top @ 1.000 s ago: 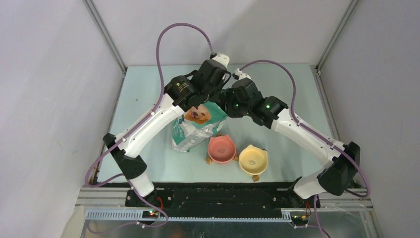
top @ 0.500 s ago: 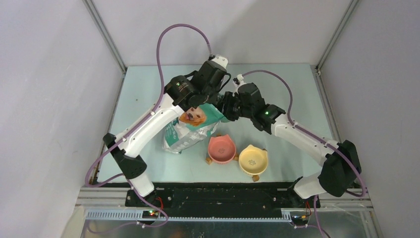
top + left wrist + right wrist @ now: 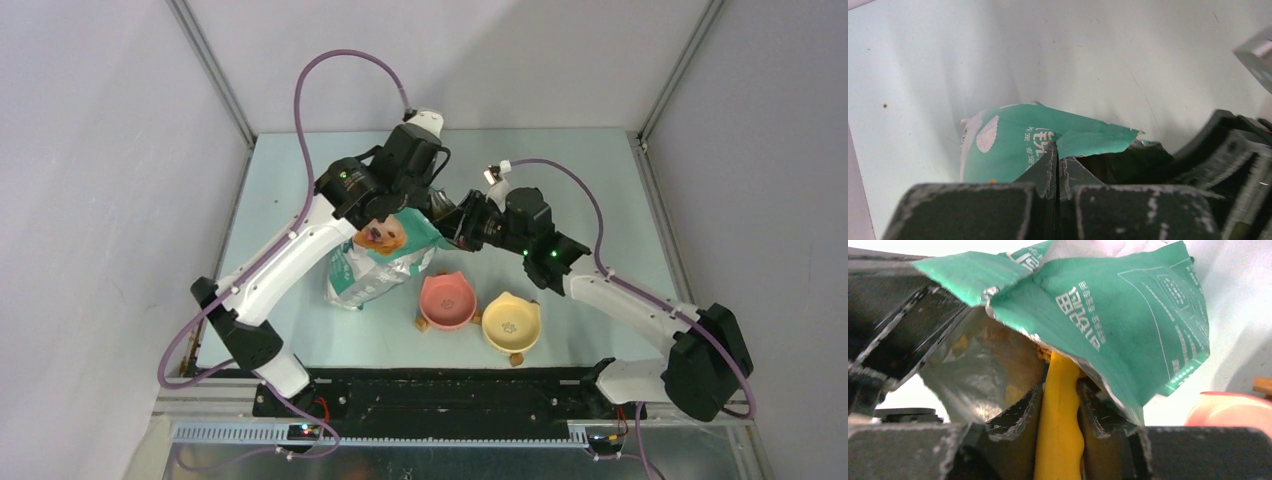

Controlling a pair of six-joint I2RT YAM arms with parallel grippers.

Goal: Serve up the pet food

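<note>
Fingers of my left gripper (image 3: 1057,152) are pressed together with only a thin slit between them, pinching the torn top edge of the green-and-white bag (image 3: 1013,142). Seen from above, that same left gripper (image 3: 405,205) holds the bag (image 3: 383,262) by its far upper rim. The bag stands tilted on the table (image 3: 560,180), its printed dog facing up and its base on the near-left side of the pink bowl (image 3: 447,298).

My right gripper (image 3: 1060,390) is clamped on the yellow-orange handle of the scoop (image 3: 1060,420). Each finger presses a side of the handle, and the handle runs forward from between them into the bag's open mouth (image 3: 998,355). The front of the scoop goes under the green flap (image 3: 1128,315), so I cannot see its cup. From overhead, my right gripper (image 3: 452,215) sits just beside the left one, at the right edge of the bag's opening.

The pet food lies partly hidden inside the bag. The silver lining shows in the mouth, and I can pick out a few pellets there.

The pink bowl touches or nearly touches the bag's near-right corner. The yellow bowl (image 3: 511,322) sits just to its right, nearer my bases. A pink rim (image 3: 1233,407) shows at the lower right of my right wrist view.
</note>
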